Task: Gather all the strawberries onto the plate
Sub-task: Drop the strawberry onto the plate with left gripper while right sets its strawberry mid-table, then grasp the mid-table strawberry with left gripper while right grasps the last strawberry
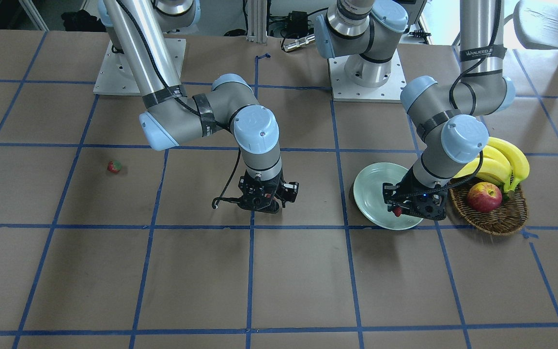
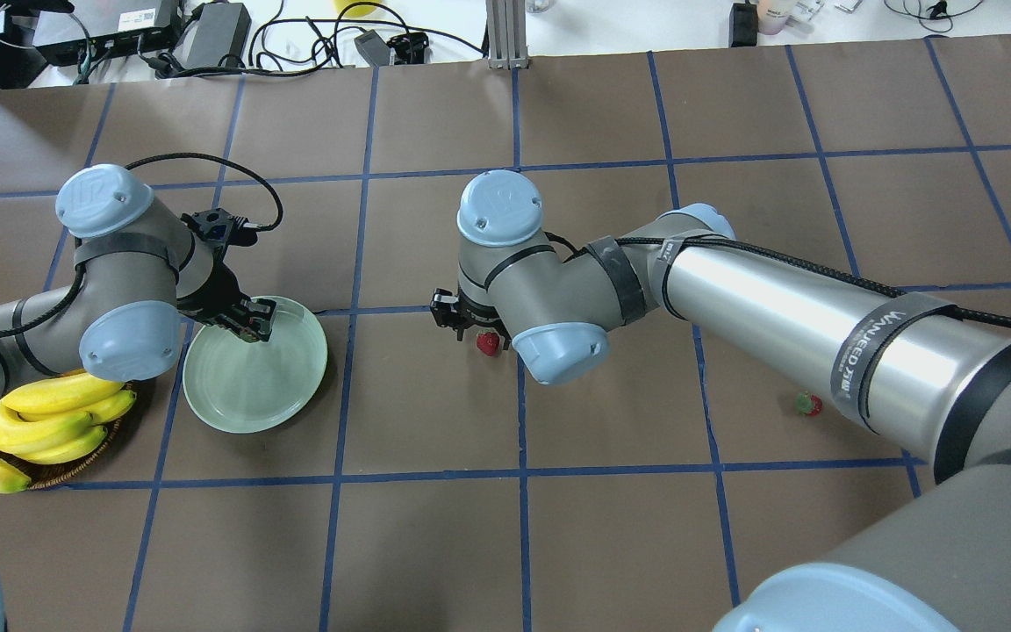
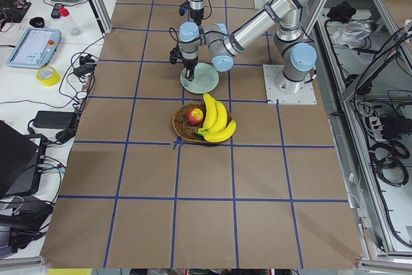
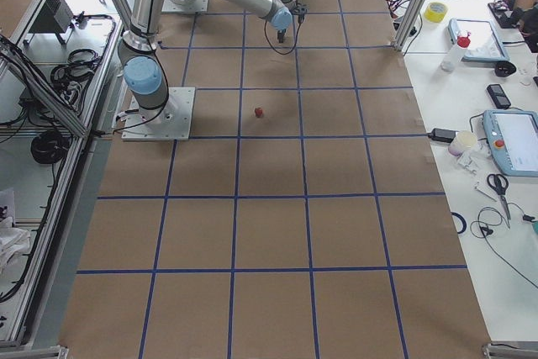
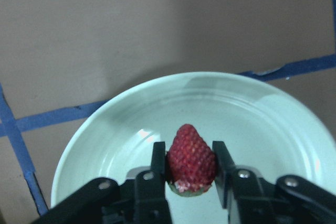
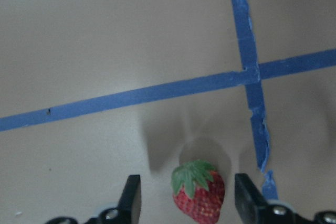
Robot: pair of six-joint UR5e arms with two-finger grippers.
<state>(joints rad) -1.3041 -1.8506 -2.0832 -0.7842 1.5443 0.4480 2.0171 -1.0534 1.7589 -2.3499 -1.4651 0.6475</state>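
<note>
Red strawberry (image 5: pixel 191 157) clamped in left gripper (image 2: pixel 251 326) over the plate (image 1: pixel 371 191) near the bench (image 1: pixel 298 281) left end, tip away from the gripper, long axis along its fingers (image 5: pixel 159 156) | second strawberry (image 6: pixel 198 192) lying mid-bench inside the wide-set right gripper (image 6: pixel 188 205), gaps both sides, leafy cap pointing away | third strawberry (image 1: pixel 114 166) toward the right end, well apart from both arms | basket (image 1: pixel 502 220) just beside the plate

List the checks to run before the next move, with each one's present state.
1. Left gripper shut on first strawberry: ok.
2. That strawberry over the plate: ok.
3. Its height above the plate: cannot tell.
4. Right gripper open, fingers astride second strawberry: ok.
5. Third strawberry collected: not ok, it lies on the table.
</note>
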